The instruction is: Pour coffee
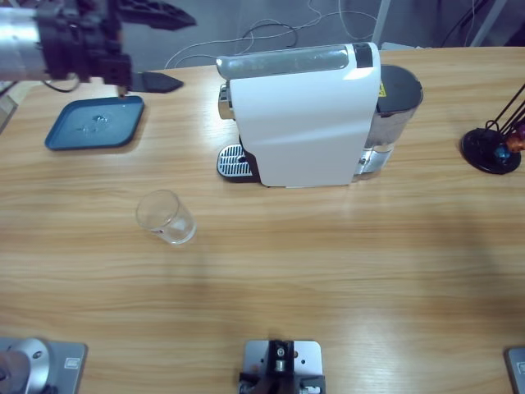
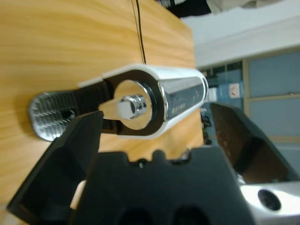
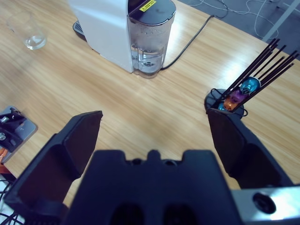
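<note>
Left gripper point(image 1: 156, 49) spread wide, empty, hovering in front of coffee machine. Right gripper point(image 3: 154, 129) also wide, empty. Glass point(image 1: 166, 217) on table, apart from coffee machine point(image 1: 303, 115); coffee inside not discernible. You should grasp glass mid-body, keep it upright.

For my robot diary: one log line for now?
left tool: open, in front of coffee machine | right tool: open, empty | glass: on table | coffee machine: untouched
</note>
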You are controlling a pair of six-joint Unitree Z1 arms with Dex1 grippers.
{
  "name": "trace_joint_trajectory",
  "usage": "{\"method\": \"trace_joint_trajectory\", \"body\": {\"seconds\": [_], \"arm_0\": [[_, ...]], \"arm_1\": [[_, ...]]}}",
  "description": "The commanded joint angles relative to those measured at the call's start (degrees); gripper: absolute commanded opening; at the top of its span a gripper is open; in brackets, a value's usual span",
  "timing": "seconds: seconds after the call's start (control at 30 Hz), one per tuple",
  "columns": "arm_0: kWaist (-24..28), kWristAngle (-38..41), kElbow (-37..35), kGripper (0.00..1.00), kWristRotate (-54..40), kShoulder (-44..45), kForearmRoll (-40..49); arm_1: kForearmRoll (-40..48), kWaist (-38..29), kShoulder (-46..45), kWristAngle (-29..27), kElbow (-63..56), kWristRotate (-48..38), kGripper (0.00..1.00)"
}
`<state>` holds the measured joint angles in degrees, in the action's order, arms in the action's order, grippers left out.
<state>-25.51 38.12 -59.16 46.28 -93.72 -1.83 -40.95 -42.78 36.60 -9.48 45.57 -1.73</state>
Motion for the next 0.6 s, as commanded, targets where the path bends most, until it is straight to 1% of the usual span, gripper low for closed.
{"method": "trace_joint_trajectory", "body": {"seconds": [0.03, 0.07, 0.1, 0.13, 0.17, 0.2, 0.23, 0.27, 0.6], "arm_0": [[-1.26, 6.71, -3.52, 0.827, 1.32, -8.78, -0.81], [-1.43, 6.81, -4.12, 0.733, 1.35, -9.31, -0.81], [-1.73, 6.9, -4.71, 0.584, 1.35, -9.71, -0.81], [-2.08, 6.94, -5.15, 0.48, 1.35, -9.96, -0.81], [-2.45, 6.92, -5.42, 0.339, 1.35, -10.08, -0.81], [-2.59, 6.92, -5.44, 0.225, 1.35, -10.03, -0.81], [-2.72, 6.97, -5.44, 0.054, 1.35, -9.87, -0.81], [-2.84, 6.97, -5.38, 0.0, 1.35, -9.64, -0.81], [-3.49, 6.73, -4.84, 0.0, 2.64, -8.41, -0.81]], "arm_1": [[0.08, -0.46, 2.6, -0.73, -0.92, -0.64, 0.977], [0.08, -0.46, 2.6, -0.76, -0.92, -0.64, 0.977], [0.08, -0.46, 2.6, -0.8, -0.92, -0.64, 0.977], [0.08, -0.46, 2.71, -0.8, -0.92, -0.64, 0.977], [0.08, -0.46, 2.83, -0.8, -0.92, -0.64, 0.977], [0.08, -0.46, 2.92, -0.8, -0.92, -0.64, 0.977], [0.08, -0.46, 2.92, -0.8, -0.9, -0.64, 0.977], [0.08, -0.46, 2.87, -0.8, -0.92, -0.64, 0.977], [0.08, -0.46, 3.04, -0.8, -0.83, -0.64, 0.977]]}}
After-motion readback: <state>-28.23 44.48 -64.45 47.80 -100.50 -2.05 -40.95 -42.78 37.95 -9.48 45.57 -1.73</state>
